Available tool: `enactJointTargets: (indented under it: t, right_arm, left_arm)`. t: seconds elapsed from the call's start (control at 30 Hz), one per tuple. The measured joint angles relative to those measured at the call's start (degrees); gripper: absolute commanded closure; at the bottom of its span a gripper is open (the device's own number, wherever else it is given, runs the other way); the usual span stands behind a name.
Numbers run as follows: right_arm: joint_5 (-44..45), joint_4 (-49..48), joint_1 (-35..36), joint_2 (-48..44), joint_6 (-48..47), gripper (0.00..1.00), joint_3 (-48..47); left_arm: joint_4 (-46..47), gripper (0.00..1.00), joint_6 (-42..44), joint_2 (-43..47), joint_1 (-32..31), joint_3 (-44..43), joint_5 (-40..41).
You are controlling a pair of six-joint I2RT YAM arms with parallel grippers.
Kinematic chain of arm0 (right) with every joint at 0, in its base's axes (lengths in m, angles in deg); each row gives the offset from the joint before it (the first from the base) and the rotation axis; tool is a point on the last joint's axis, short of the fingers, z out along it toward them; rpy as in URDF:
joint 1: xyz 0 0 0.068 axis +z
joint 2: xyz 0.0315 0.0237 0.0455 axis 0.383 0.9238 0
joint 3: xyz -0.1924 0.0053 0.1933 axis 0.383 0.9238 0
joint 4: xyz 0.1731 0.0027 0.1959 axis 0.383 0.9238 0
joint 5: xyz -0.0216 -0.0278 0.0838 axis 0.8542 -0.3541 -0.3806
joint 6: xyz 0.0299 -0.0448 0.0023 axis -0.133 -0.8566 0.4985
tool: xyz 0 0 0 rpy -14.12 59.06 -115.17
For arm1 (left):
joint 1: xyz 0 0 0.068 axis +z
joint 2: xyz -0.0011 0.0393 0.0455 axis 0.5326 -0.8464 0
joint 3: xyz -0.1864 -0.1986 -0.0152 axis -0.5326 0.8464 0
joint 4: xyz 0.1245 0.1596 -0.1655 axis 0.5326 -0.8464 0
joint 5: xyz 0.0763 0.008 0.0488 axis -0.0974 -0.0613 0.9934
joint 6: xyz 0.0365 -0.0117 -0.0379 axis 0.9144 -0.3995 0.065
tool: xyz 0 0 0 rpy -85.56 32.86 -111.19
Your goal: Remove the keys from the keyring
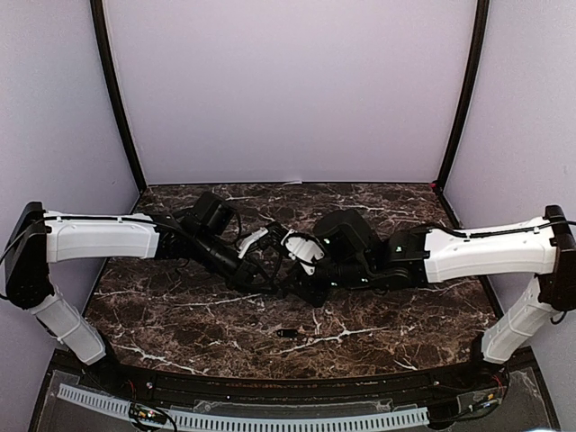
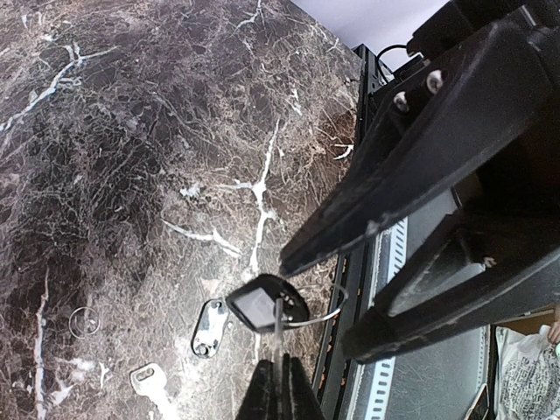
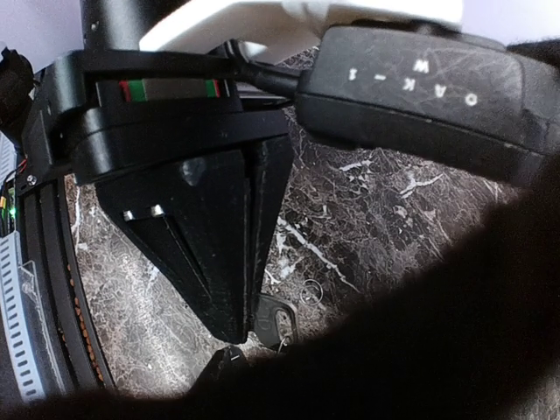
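Over the middle of the marble table (image 1: pixel 180 315), the right gripper (image 2: pixel 317 299) stands half-open astride the keyring (image 2: pixel 325 318), while the left gripper (image 2: pixel 278 372), its camera (image 3: pixel 411 87) lettered "OAK-1 W", pinches a black-headed key (image 2: pixel 258 306) above a silvery key and a black, oblong piece lying on the table.

I count two robot arms, the left arm (image 1: pixel 99 236) and the right arm (image 1: pixel 490 252), over one marble table (image 1: pixel 180 315). The keys come to two: one dark-headed key (image 2: pixel 262 304) up off the table and one silvery key lying flat, beside a black, oblong piece. There is one thin wire keyring (image 2: pixel 322 317) and one small loose ring (image 2: pixel 85 322) on the marble.
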Motion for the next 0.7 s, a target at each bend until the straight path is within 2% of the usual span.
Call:
enactJointTargets:
  t: [0.1,0.17,0.43,0.7]
  right_arm:
    - [0.2,0.0,0.0,0.7,-0.1,0.83,-0.1]
    - [0.3,-0.1,0.0,0.9,0.0,0.99,-0.1]
    - [0.3,-3.0,0.0,0.9,0.0,1.00,0.4]
    - [-0.4,-17.0,-0.1,-3.3,1.1,1.00,10.9]
  left_arm:
    - [0.0,1.00,-0.1,0.0,0.0,0.0,0.0]
    - [0.0,1.00,-0.2,0.0,0.0,0.0,0.0]
    - [0.0,1.00,-0.2,0.0,0.0,0.0,0.0]
    - [0.8,1.00,-0.8,0.1,0.0,0.0,-2.1]
